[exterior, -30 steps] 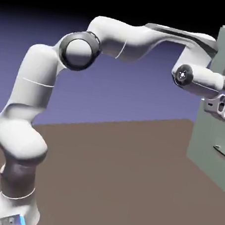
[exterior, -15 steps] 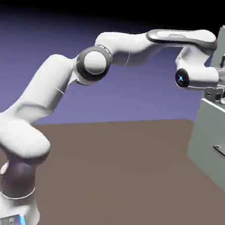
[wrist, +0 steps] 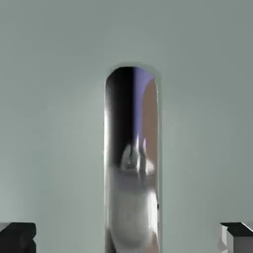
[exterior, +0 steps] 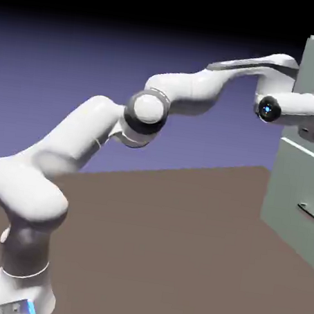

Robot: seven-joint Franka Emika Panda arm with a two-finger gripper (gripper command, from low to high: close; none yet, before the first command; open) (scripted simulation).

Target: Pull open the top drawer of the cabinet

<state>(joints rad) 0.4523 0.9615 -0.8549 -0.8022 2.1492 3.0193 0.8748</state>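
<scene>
While the hand is held level at the cabinet face, the scene is recorded as follows.

Arm: the white jointed Franka arm [exterior: 99, 138] is seen rising from 7 o'clock in the exterior view and stretched toward 2 o'clock.

Gripper: the white two-finger gripper [wrist: 126, 237] is pointed at the drawer front; its small dark grey fingertips [wrist: 18, 236] are seen at 7 and 5 o'clock of the hand view.

Jaws: they are spread wide, nothing being held between them.

Cabinet: the tall boxy pale grey-green cabinet [exterior: 294, 206] is placed at 3 o'clock of the exterior view, on the brown table [exterior: 161, 251].

Top drawer: the pale grey-green flat topmost drawer front [wrist: 54, 113] is seen filling the hand view, closed against the cabinet.

Handle: the shiny reflective bar handle [wrist: 131, 163] is shown from centre to 6 o'clock, between the fingertips; contact cannot be told.

Lower drawer handle: a thin bar [exterior: 313, 210] is visible at 4 o'clock.
</scene>
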